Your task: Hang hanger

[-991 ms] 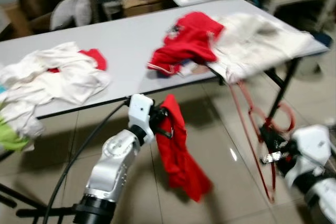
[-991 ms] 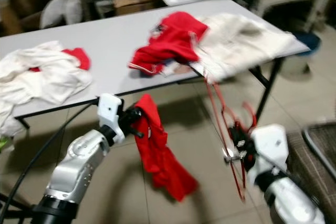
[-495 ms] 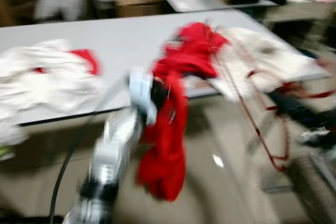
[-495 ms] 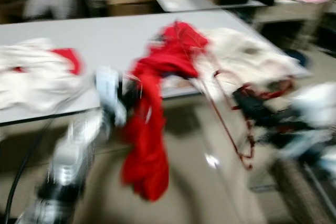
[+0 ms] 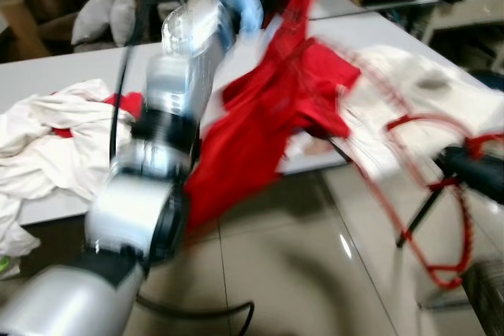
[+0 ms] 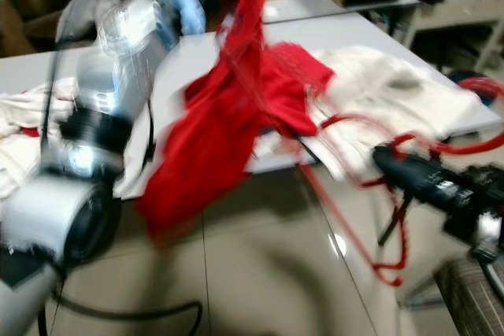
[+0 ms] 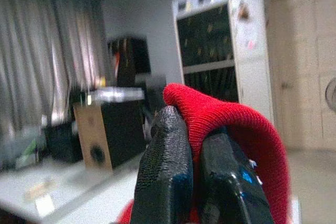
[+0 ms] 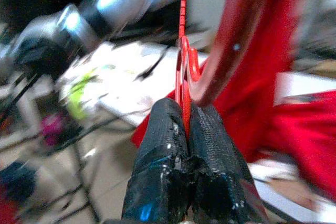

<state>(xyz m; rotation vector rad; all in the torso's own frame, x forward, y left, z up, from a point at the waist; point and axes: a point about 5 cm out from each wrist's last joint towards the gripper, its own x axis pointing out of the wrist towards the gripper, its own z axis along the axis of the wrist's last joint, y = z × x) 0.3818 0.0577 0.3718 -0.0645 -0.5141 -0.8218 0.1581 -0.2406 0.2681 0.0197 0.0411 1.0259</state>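
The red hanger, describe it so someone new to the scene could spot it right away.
Start at the long grey table, then go past its far right end. There the right gripper pinches the red hanger, a thin looping plastic frame, unlike the soft red garment beside it.

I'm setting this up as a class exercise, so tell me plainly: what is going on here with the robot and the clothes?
The robot stands at a grey table strewn with white and red laundry. Its left pincer is shut on a red garment, held raised above the table. Its right pincer is shut on a red hanger, held out beyond the table's edge. The garment is not on the hanger yet. The head views are blurred.
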